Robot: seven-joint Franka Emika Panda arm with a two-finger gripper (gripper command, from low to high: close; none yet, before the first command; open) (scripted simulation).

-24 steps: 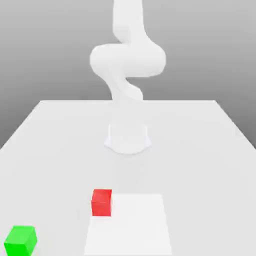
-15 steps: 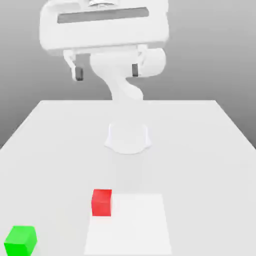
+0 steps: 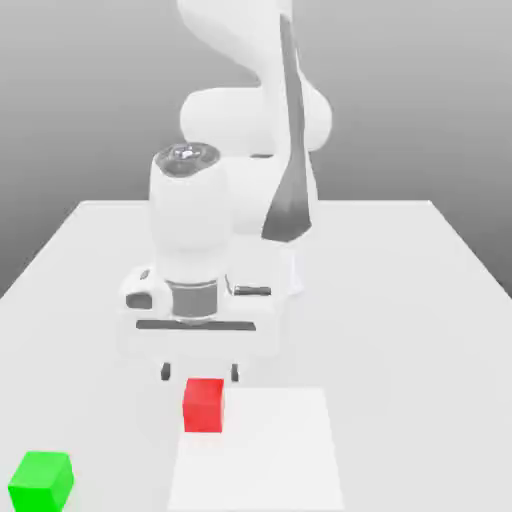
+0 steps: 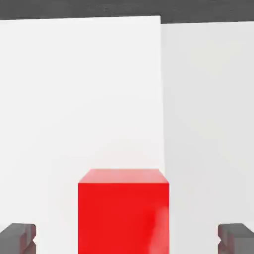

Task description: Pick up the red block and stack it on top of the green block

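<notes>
Right now I have the gripper (image 3: 200,372) hanging low over the table (image 3: 400,300) with its jaws spread wide and nothing between them. From the hand camera, the two dark fingertips (image 4: 18,237) sit well apart on either side, and the red block (image 4: 123,211) lies squarely in the gap, a shade ahead of them and clear of both pads. In the exterior view the block (image 3: 203,404) sits just under and in front of the fingers, resting flat on the table at the edge of a paler square patch (image 3: 260,450).

The green block (image 3: 41,480) is well off to one side of the gripper, toward the exterior view's left and nearer that camera, standing alone.

My read on handling: the red cube looks rigid, small and probably light, with plain matte faces that should give the pads decent friction. Nothing fragile about it. I would take it across two opposite vertical faces, around mid-height, pads flat to the faces so it cannot twist out. It seems square to the jaws already, so I judge little wrist correction is needed; mainly a short descent before closing.
</notes>
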